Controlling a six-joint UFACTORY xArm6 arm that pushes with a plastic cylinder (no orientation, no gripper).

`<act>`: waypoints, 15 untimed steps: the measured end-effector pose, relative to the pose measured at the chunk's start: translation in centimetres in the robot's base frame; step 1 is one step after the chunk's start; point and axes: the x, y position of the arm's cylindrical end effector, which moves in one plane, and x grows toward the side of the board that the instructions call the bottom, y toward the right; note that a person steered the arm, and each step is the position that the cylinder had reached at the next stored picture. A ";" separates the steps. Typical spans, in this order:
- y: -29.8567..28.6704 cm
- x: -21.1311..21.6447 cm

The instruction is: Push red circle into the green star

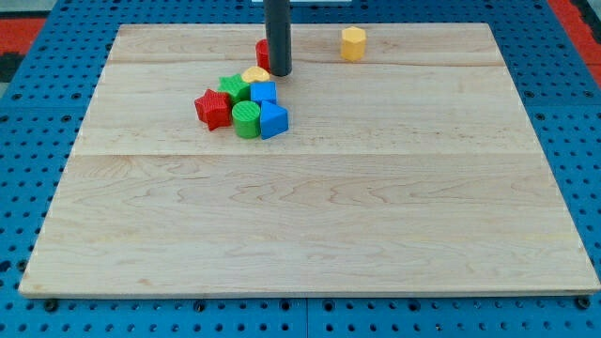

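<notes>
The red circle [263, 53] lies near the view's top, mostly hidden behind my dark rod. My tip [280, 72] rests on the board at the circle's right front edge. The green star [234, 87] sits just below and left of it, at the top of a tight cluster. A yellow block [255, 74], shape unclear, lies between the red circle and the green star, touching the cluster.
The cluster also holds a red star [213, 108], a green cylinder [246, 120], a blue block [263, 93] and another blue block [273, 120]. A yellow hexagon [353, 43] stands alone at the view's top right. The wooden board [310, 216] lies on a blue pegboard.
</notes>
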 end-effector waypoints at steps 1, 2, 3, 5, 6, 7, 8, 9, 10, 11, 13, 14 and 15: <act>3.2 -2.8; -2.1 -3.9; -6.3 -3.3; -11.4 -4.8; -14.4 -5.5; -12.8 -1.9; -8.6 -1.2; -6.9 -0.9; -6.9 -0.8; -7.1 -1.3; 3.3 -2.7; 13.7 -1.7; 13.4 -6.0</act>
